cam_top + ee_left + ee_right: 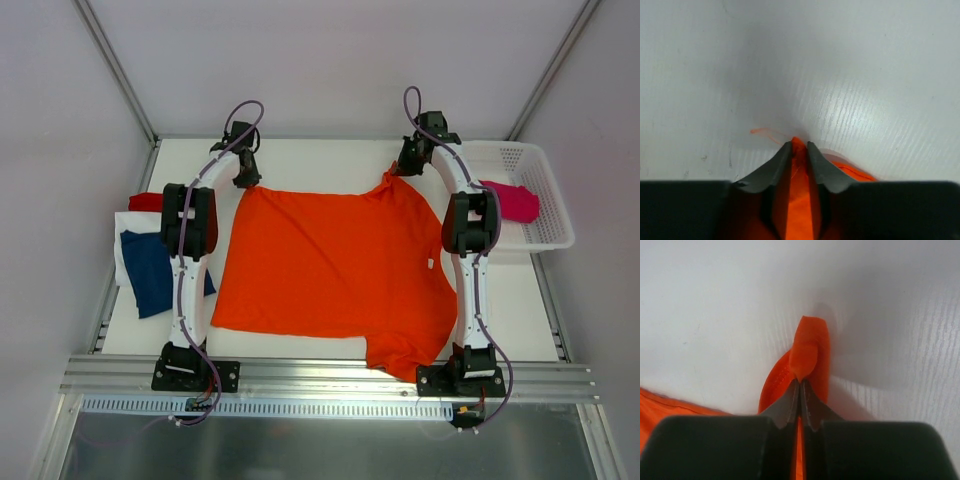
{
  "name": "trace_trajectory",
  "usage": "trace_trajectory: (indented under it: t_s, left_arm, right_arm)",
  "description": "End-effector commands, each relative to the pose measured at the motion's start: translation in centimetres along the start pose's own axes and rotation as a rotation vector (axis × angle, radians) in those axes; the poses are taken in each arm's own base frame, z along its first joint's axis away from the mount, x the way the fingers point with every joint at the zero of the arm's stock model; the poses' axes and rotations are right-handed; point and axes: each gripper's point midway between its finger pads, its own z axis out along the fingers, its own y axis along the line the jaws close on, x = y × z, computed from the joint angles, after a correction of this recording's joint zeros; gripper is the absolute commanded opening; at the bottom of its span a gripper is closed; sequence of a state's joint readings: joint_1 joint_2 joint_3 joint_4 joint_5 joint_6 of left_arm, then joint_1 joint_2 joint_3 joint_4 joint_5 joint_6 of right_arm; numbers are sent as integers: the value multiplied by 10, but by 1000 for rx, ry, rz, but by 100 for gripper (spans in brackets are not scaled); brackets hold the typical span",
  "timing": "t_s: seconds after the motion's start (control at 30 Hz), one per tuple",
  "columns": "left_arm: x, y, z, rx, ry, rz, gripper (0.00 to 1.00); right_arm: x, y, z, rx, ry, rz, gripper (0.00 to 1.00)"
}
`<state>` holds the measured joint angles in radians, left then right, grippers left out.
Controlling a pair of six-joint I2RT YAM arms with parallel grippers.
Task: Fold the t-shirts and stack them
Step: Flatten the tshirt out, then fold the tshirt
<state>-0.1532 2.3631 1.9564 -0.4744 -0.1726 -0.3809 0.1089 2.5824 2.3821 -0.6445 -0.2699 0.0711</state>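
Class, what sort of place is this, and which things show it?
Probably a robot test bench: a left arm and a right arm bolted to a metal rail, plain white walls around a white table, and an orange t-shirt spread out for folding.

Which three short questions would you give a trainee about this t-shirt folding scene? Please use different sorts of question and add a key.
1. True or false: the jaws of the left arm and of the right arm are both shut on the orange t-shirt.
2. Where does the magenta t-shirt lie? A) in the white basket; B) under the orange t-shirt; C) hanging from the left arm.
3. Which t-shirt lies on the white t-shirt at the left side?

Key: 1 true; 2 A; 3 the navy blue t-shirt.
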Motion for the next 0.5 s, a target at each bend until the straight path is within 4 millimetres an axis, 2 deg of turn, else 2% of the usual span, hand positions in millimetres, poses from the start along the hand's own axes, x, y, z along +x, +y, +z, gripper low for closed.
trace_trajectory:
  t_s: [0.0, 0.03, 0.1, 0.2, 0.23, 0.27, 0.3, 0.33, 0.37, 0.47]
  left_arm:
    - [-3, 5, -5, -23, 13, -9, 14]
    - [-3, 4, -5, -22, 15, -7, 7]
    - [-3, 5, -4, -24, 16, -7, 0]
    - [-3, 6, -6, -32, 16, -4, 0]
    - [-4, 7, -9, -32, 12, -6, 0]
    - [-1, 8, -9, -37, 19, -7, 0]
    - [-1, 8, -10, -37, 19, -10, 0]
    - [-2, 9, -14, -36, 14, -10, 0]
    - [1, 10, -15, -40, 19, -12, 0]
    - [2, 14, -20, -51, 17, -12, 0]
  right_arm:
    - [4, 0, 1, -1, 6, -20, 0]
    - [1, 0, -3, 5, -4, -21, 1]
    - [-1, 2, -6, 5, -13, -23, 0]
    - [-6, 12, -24, -16, -32, -40, 0]
    - [-1, 9, -26, -4, -22, -43, 1]
    - [-8, 15, -41, -8, -49, -57, 0]
    - [-11, 13, -47, 10, -63, -70, 0]
    - [-5, 8, -48, 26, -53, -72, 0]
    - [-11, 12, -62, 29, -77, -81, 0]
    - [-9, 11, -78, 53, -89, -81, 0]
